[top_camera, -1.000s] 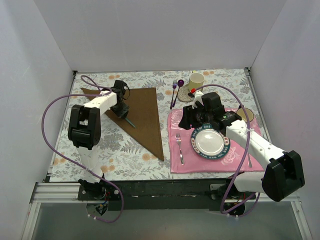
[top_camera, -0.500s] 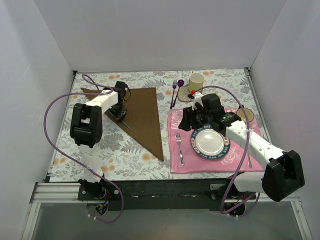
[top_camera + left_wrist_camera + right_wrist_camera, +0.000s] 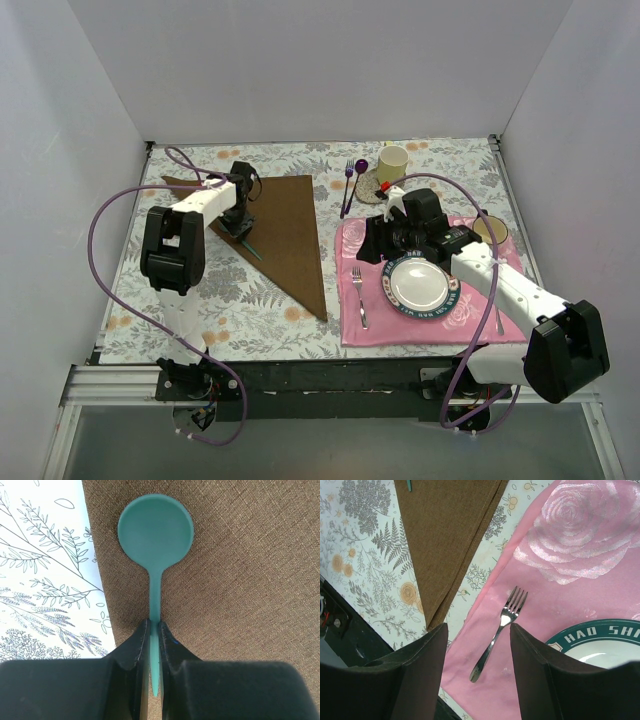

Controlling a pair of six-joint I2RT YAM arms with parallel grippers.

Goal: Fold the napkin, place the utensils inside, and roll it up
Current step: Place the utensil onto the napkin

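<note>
The dark brown napkin lies folded into a triangle on the floral tablecloth, left of centre. My left gripper is over its left part, shut on the handle of a teal spoon. In the left wrist view the gripper pinches the handle, and the spoon's bowl rests on the napkin near its edge. My right gripper is open above a silver fork on the pink placemat. In the right wrist view the fork lies between the open fingers of the gripper.
A white plate with a green rim sits on the placemat, with a silver utensil at its right. A yellow cup, a purple fork and spoon and a small round mat are at the back right.
My left gripper has shifted slightly left with the teal spoon, keeping it on the napkin. The right arm has hardly moved.
</note>
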